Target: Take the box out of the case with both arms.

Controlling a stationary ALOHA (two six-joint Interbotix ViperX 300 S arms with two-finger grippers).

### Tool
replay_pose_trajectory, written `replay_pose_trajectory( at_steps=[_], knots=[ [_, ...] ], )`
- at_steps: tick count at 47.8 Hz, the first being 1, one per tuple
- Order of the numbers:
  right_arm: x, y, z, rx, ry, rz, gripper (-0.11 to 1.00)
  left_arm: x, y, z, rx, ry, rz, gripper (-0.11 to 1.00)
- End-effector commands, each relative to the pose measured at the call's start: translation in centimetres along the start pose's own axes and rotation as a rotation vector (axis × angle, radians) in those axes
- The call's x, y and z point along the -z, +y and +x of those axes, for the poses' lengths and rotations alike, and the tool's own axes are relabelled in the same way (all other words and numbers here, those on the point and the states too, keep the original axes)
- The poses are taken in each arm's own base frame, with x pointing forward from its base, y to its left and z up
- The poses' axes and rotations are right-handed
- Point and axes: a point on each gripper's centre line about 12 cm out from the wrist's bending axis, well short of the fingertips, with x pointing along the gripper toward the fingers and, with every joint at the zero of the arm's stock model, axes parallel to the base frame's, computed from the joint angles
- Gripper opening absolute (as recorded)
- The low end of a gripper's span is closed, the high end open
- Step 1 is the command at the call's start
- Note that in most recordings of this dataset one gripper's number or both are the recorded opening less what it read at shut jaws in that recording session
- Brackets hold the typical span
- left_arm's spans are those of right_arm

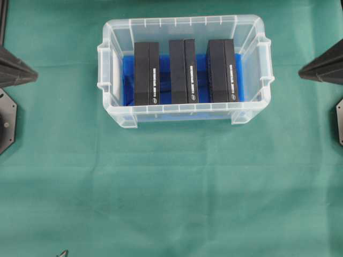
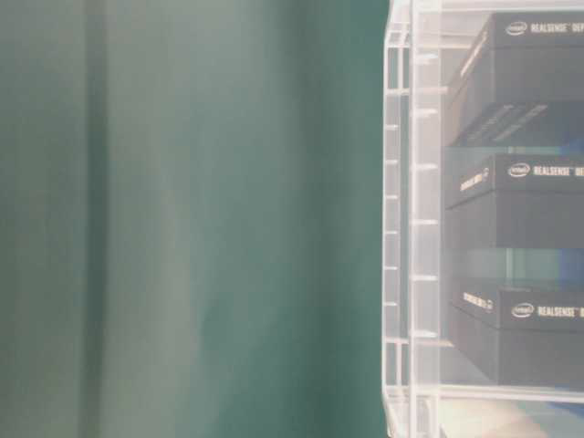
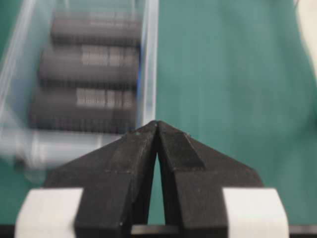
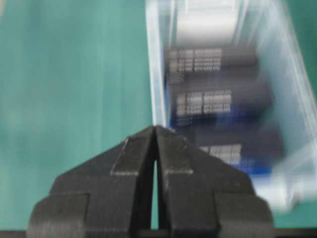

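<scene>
1. Closest to the lens in each wrist view sat a black end effector: the left end effector [image 3: 157, 124] had its two fingertips pressed together with nothing between them, and the right end effector [image 4: 155, 128] was likewise closed and empty.
2. Green cloth covered the bench [image 1: 171, 187], wrinkled in places, and it was the biggest thing in the room's overhead view.
3. On that cloth, toward the far middle, stood the case [image 1: 185, 115], a clear plastic bin with a ribbed rim and side handles, lined along its bottom with a blue sheet [image 1: 127, 80].
4. Both arms' tips stayed well apart from the case, one at the left edge [image 1: 19, 72] and one at the right edge [image 1: 321, 68] of the overhead view.
5. Inside the case three black boxes stood on edge, side by side with gaps between them: the left box [image 1: 146, 73], the middle box [image 1: 183, 71] and the right box [image 1: 221, 70].
6. Each box carried white lettering along its top edge; from table level the words "REALSENSE" could be read through the case wall.
</scene>
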Motion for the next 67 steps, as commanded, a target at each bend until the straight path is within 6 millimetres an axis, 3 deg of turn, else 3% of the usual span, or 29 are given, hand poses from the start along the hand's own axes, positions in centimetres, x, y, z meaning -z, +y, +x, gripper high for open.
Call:
replay_pose_trajectory(
  at_steps=[1,11,17,32,41,55,60,67],
  knots=[
    [0.5,-0.2,-0.3,0.046,0.178,0.019,0.0,0.3,-0.1,-0.3,-0.023,0.176,-0.025,0.0],
    [4.1,-1.4,0.0,0.219,0.69,0.077,0.0,2.6,-0.3,0.3,-0.082,0.558,-0.049,0.0],
    [4.9,-1.6,0.0,0.278,0.827,0.098,0.0,3.0,-0.3,0.5,-0.101,0.642,-0.053,0.0],
    [4.2,-1.6,0.8,0.293,0.751,0.172,0.0,3.0,-0.3,0.5,-0.121,0.637,-0.118,0.0],
    [4.1,-2.1,0.9,0.48,0.673,0.518,0.0,3.0,-0.3,0.5,-0.213,0.617,-0.397,0.0],
    [4.2,-2.2,0.7,0.714,0.509,1.114,0.0,2.8,-0.2,0.7,-0.424,0.531,-0.996,0.0],
    [4.2,-2.2,0.7,0.763,0.46,1.259,0.0,2.8,-0.2,0.7,-0.484,0.495,-1.186,0.0],
    [4.2,-2.1,0.9,0.767,0.467,1.277,0.0,2.8,-0.3,0.6,-0.522,0.472,-1.308,0.0]
  ],
)
